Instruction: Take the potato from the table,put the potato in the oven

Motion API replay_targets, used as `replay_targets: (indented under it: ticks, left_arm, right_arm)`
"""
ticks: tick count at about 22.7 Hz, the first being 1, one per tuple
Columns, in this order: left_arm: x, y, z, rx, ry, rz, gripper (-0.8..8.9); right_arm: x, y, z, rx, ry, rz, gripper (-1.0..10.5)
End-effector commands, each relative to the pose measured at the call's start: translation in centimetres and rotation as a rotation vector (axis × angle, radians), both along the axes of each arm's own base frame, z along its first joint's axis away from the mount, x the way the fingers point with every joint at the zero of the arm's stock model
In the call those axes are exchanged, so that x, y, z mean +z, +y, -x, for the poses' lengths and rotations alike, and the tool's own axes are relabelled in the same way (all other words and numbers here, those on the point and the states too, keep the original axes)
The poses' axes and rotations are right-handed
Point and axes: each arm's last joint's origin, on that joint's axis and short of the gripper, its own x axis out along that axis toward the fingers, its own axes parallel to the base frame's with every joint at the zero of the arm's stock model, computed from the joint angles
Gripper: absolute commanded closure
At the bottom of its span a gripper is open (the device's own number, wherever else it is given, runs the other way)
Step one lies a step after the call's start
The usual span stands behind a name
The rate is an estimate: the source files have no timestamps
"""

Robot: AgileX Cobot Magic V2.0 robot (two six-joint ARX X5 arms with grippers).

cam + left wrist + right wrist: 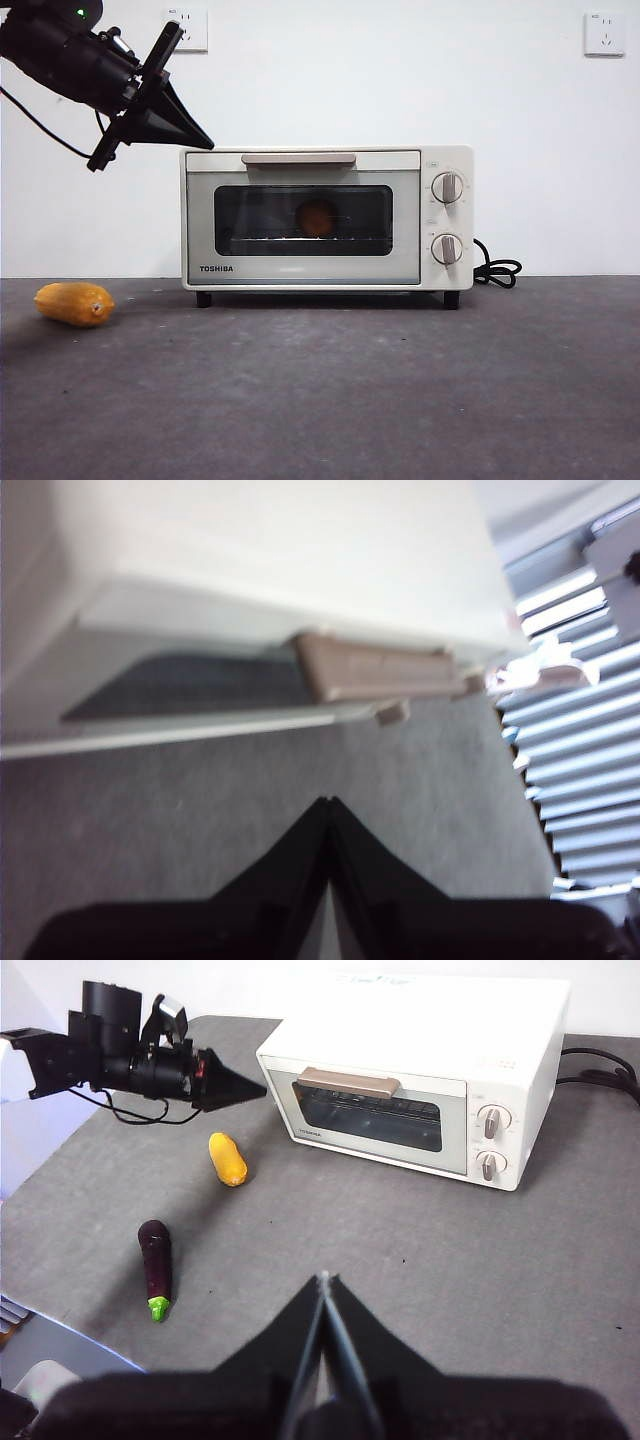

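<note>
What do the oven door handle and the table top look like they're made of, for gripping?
The handle on the oven looks like matte beige plastic: an even, dull bar with moulded end posts, though painted metal can't be ruled out. The table looks like a dark grey, rough, felt-like or textured mat, with no shine. The left gripper, jaws shut, hangs beside the oven's upper corner.

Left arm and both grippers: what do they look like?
The left gripper is matt black, its two jaws forming a pointed wedge. Behind it sits a chunky black wrist with a green light and thin black cables. The right gripper shows the same black wedge-shaped jaws.
</note>
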Motion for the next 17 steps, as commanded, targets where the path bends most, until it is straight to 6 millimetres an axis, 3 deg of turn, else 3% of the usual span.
replay_targets:
  ticks: [1, 8, 13, 17]
  left_arm:
    - [0.1, 0.1, 0.8, -0.068, -0.039, -0.064, 8.19]
    - [1.0, -0.4, 3.7, -0.17, -0.012, -0.179, 8.19]
    - [4.2, -0.8, 6.3, -0.188, -0.101, -0.209, 8.19]
    - [7.8, -0.7, 9.6, -0.188, -0.205, -0.202, 8.19]
  right_arm:
    - [-0.3, 0.0, 0.0, -0.005, 0.02, 0.017, 9.5]
    - [-0.3, 0.0, -0.2, -0.052, 0.003, 0.034, 9.5]
    - [-0.3, -0.1, -0.2, -0.074, -0.004, 0.038, 9.5]
    - [-0.3, -0.1, -0.2, -0.074, -0.005, 0.039, 9.5]
